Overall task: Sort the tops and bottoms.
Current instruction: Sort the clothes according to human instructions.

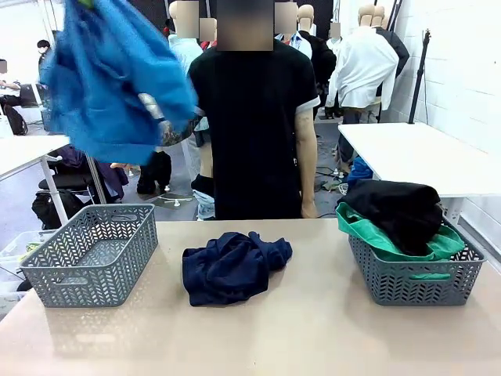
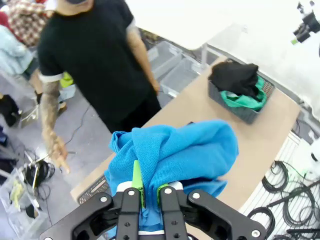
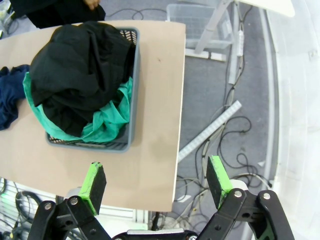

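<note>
blue garment (image 2: 175, 155) dangles high over the left of the table (image 1: 329, 321), pinched tight in the left end effector (image 2: 148, 192), likely bound for the left basket (image 1: 90, 258), while the right end effector (image 3: 157, 182) hangs wide open, holding nothing, and the navy garment (image 1: 231, 266) lies mid-table.

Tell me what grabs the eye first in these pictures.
The bright blue garment hangs high at the left of the front view, pinched in the left gripper. On the right of the table, a grey basket holds a black garment piled on a green garment. A navy garment lies crumpled mid-table, in front of the person.
</note>
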Tool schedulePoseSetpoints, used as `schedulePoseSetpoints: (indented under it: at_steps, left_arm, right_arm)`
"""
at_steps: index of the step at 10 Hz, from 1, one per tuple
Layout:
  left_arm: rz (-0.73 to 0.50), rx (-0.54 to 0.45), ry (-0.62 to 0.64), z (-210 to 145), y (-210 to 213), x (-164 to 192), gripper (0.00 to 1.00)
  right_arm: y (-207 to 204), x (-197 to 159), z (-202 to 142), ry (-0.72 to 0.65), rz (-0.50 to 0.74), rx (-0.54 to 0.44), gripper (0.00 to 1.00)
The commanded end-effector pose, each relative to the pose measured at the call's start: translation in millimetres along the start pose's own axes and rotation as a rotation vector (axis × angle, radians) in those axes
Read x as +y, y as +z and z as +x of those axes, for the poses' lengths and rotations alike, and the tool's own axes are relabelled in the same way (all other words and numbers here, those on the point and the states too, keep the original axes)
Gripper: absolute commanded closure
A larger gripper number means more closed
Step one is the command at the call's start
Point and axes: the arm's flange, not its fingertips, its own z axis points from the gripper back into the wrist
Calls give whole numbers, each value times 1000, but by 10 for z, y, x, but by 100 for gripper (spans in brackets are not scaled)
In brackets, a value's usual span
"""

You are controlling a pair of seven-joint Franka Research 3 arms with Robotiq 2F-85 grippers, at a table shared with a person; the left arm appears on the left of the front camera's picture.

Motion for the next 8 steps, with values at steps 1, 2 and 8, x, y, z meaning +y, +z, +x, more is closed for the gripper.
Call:
schedulePoseSetpoints:
  at_steps: [1, 2, 8]
  left_arm:
    - [90, -2, 75, -357, -214, 170, 100]
    - [97, 56, 142, -549, -400, 446, 100]
    - [92, 338, 342, -1548, -1165, 1086, 100]
  right_arm:
    - [-5, 1, 6, 7, 11, 7, 0]
    - [-5, 1, 6, 7, 11, 7, 0]
    - [-5, 1, 6, 7, 11, 7, 0]
